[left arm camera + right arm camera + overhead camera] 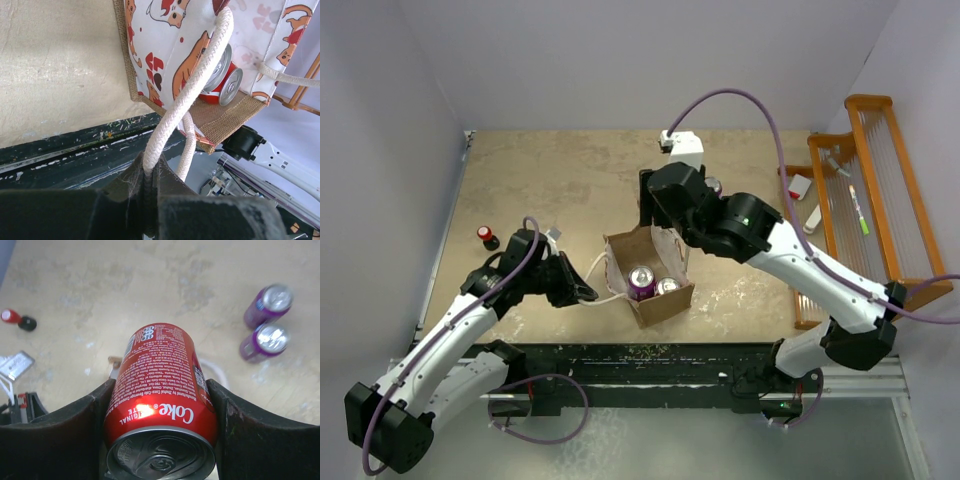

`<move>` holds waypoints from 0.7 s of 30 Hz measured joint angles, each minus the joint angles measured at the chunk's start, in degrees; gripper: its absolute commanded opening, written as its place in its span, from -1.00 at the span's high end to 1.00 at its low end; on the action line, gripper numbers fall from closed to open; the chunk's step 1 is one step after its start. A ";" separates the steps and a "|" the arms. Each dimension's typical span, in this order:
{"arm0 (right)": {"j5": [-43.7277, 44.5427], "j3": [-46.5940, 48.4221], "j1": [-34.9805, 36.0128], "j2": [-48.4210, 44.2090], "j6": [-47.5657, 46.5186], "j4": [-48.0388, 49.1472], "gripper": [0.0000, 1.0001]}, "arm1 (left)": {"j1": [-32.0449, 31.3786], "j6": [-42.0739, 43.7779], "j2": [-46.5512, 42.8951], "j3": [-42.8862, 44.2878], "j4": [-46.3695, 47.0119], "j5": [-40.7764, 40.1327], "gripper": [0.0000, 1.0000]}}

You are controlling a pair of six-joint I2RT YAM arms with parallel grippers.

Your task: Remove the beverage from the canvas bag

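Observation:
The canvas bag point(665, 303) stands open at the table's middle front, with a purple can point(641, 282) and a second can point(667, 286) inside. In the left wrist view its cat-print lining point(165, 45) and a red can point(226, 86) show. My left gripper point(582, 291) is shut on the bag's white rope handle point(200, 85), just left of the bag. My right gripper point(655, 205) is behind the bag and is shut on a red Coke can point(160, 370), held above the table. The top view hides that can.
Two purple cans point(267, 315) stand on the table beyond my right gripper. A small red-capped bottle point(486, 237) is at the left. An orange rack point(880, 200) with pens is at the right. The dark table edge point(650, 355) runs along the front.

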 measured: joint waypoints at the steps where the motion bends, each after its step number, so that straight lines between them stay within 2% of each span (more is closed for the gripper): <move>1: 1.05 0.00 -0.07 -0.74 -1.16 0.83 1.00 | 0.00 0.00 0.11 0.00 0.00 0.00 1.00; 6: 8.98 -1.25 -1.42 -4.92 -7.85 6.03 1.00 | 0.00 -0.02 0.63 0.00 0.02 -0.02 1.00; 10: 12.90 -3.08 -5.46 -7.21 -10.78 8.22 1.00 | 0.00 -0.04 1.14 0.00 0.11 -0.09 1.00; 17: 12.33 -12.39 -18.71 -9.75 -7.41 6.82 1.00 | 0.00 -0.31 2.58 0.00 1.33 -0.46 1.00; 21: 9.44 -21.84 -20.94 -11.72 -3.48 4.96 1.00 | 0.00 -0.48 3.63 0.04 1.75 -0.83 1.00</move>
